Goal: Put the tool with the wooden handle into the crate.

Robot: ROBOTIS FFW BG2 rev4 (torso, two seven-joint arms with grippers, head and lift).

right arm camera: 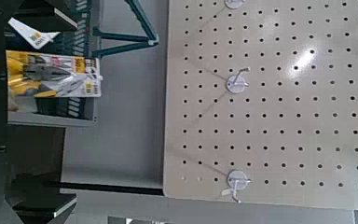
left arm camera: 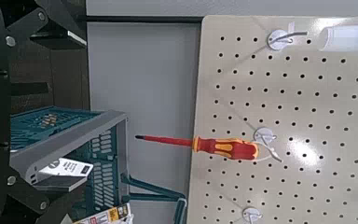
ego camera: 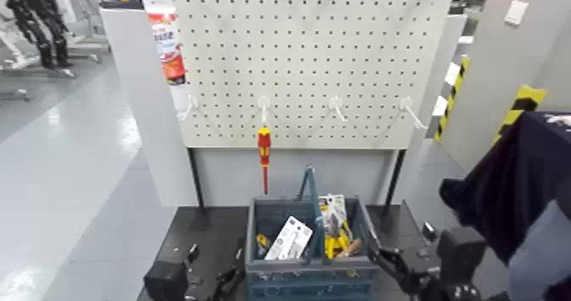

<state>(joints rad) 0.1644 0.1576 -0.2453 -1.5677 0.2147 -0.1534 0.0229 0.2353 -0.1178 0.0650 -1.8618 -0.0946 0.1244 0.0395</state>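
The blue-grey crate (ego camera: pixel 310 275) stands on the dark table below the pegboard, its tall handle bar (ego camera: pixel 308 190) upright in the middle. A pale tan handle-like piece (ego camera: pixel 349 247) lies in the crate's right compartment among yellow packaged tools. I take it for the wooden-handled trowel, but its green blade is hidden. My left gripper (ego camera: pixel 212 267) is open and empty, low beside the crate's left front corner. My right gripper (ego camera: pixel 387 260) is open and empty beside the crate's right front corner. The crate also shows in the left wrist view (left arm camera: pixel 75 140) and the right wrist view (right arm camera: pixel 61 105).
A red-and-yellow screwdriver (ego camera: pixel 264 147) hangs on the white pegboard (ego camera: pixel 340 58) above the crate; it also shows in the left wrist view (left arm camera: pixel 214 147). Several other hooks are bare. White packets (ego camera: pixel 287 236) lie in the crate's left compartment. A dark cloth (ego camera: pixel 518 185) hangs at the right.
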